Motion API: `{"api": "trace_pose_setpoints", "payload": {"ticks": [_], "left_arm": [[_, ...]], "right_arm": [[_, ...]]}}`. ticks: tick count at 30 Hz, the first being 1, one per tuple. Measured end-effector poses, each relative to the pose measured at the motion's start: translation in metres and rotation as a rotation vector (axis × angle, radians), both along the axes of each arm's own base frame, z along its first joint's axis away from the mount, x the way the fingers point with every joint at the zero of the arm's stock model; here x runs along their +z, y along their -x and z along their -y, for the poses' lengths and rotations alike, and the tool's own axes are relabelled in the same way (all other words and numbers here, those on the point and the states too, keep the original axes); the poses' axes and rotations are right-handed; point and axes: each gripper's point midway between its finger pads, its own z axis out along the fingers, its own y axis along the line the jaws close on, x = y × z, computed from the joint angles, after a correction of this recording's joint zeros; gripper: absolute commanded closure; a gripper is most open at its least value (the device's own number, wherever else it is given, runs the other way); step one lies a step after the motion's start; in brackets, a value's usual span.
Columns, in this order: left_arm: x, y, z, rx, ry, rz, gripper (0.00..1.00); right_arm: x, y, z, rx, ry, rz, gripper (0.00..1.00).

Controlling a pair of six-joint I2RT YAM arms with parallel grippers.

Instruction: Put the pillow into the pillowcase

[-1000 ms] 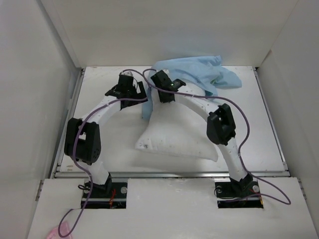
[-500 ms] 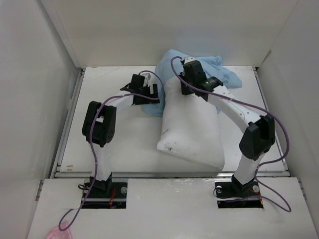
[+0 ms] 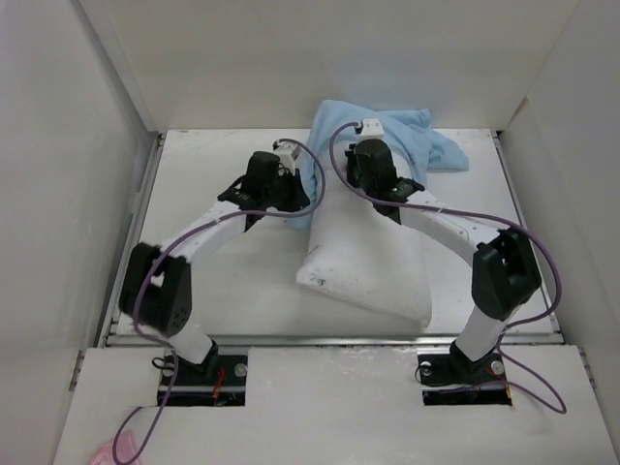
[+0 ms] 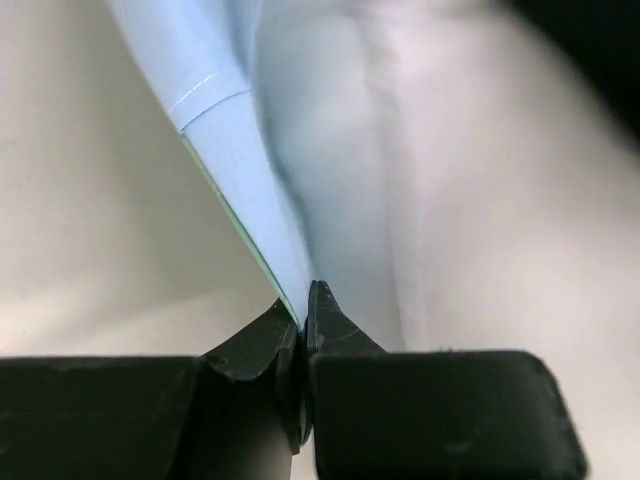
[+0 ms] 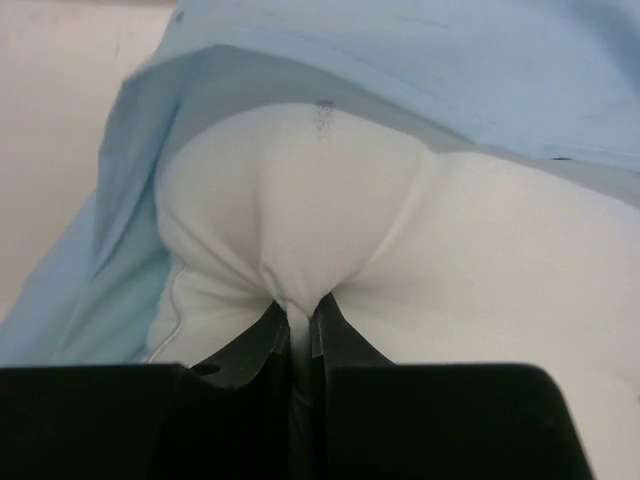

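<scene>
The white pillow (image 3: pixel 373 266) lies lengthwise in mid-table, its far end tucked under the light blue pillowcase (image 3: pixel 407 136) at the back. My left gripper (image 3: pixel 295 199) is shut on the pillowcase's left edge (image 4: pixel 230 140), a thin green lining showing there, with the pillow (image 4: pixel 450 200) just to its right. My right gripper (image 3: pixel 358 155) is shut on a pinch of the pillow's fabric (image 5: pixel 300 190) near its far end. Beyond that pinch, the pillowcase's mouth (image 5: pixel 450 70) drapes over the end of the pillow.
White enclosure walls (image 3: pixel 107 116) close in the table on the left, back and right. A raised metal lip (image 3: pixel 329 339) runs along the near edge. Purple cables (image 3: pixel 455 218) loop off both arms.
The left gripper has shut on the pillowcase's edge, and its elbow has dropped back to the left. The right gripper has carried the pillow's far end up into the pillowcase's mouth.
</scene>
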Motion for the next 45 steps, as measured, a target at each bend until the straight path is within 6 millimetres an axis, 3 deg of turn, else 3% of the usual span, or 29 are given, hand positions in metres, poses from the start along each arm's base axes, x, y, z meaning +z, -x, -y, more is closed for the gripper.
{"api": "trace_pose_setpoints", "payload": {"ticks": [3,5,9,12,20,25,29,30,31,34,35,36,39,40,41,42,43,45], "left_arm": [[0.068,0.032,0.012,-0.027,0.058,0.158,1.00],[0.100,0.049,0.018,-0.041,0.096,0.233,1.00],[0.137,0.078,0.026,-0.058,0.148,0.307,1.00],[0.137,0.099,0.029,-0.072,0.150,0.292,1.00],[0.098,0.148,0.018,-0.108,0.136,0.158,1.00],[0.111,0.167,0.025,-0.172,0.194,0.150,1.00],[0.125,0.172,0.025,-0.189,0.229,0.181,1.00],[0.126,0.172,0.024,-0.186,0.229,0.183,1.00],[0.126,0.170,0.023,-0.177,0.227,0.184,1.00],[0.116,0.161,0.013,-0.115,0.196,0.155,1.00],[0.110,0.157,0.008,-0.086,0.180,0.139,1.00],[0.104,0.155,0.004,-0.062,0.163,0.122,1.00],[0.085,0.158,-0.008,-0.006,0.103,0.057,1.00],[0.080,0.158,-0.012,0.016,0.084,0.041,0.95],[0.076,0.159,-0.017,0.040,0.066,0.026,0.79],[0.072,0.159,-0.023,0.069,0.045,0.019,0.34],[0.069,0.158,-0.029,0.104,0.023,0.010,0.00],[0.064,0.158,-0.043,0.177,-0.017,-0.016,0.00]], "right_arm": [[0.025,-0.012,0.011,-0.100,-0.035,0.119,1.00],[0.050,-0.021,0.020,-0.174,-0.072,0.214,1.00],[0.091,-0.032,0.029,-0.283,-0.150,0.367,1.00],[0.101,-0.037,0.028,-0.334,-0.167,0.423,1.00],[0.096,-0.039,0.036,-0.508,-0.172,0.498,1.00],[0.112,-0.028,0.035,-0.590,-0.240,0.560,1.00],[0.112,-0.017,0.003,-0.538,-0.299,0.572,0.99],[0.106,-0.015,-0.011,-0.498,-0.306,0.560,0.92],[0.098,-0.014,-0.024,-0.449,-0.312,0.539,0.71],[0.059,-0.003,-0.078,-0.181,-0.329,0.408,0.34],[0.043,0.006,-0.102,-0.040,-0.336,0.337,0.09],[0.032,0.012,-0.111,0.028,-0.350,0.290,0.02],[0.016,0.038,-0.129,0.284,-0.364,0.153,0.00],[0.022,0.044,-0.129,0.359,-0.378,0.127,0.00],[0.031,0.049,-0.124,0.415,-0.390,0.108,0.00],[0.040,0.052,-0.114,0.460,-0.385,0.097,0.00],[0.052,0.054,-0.103,0.496,-0.375,0.097,0.00],[0.077,0.053,-0.080,0.536,-0.332,0.118,0.00]]}}
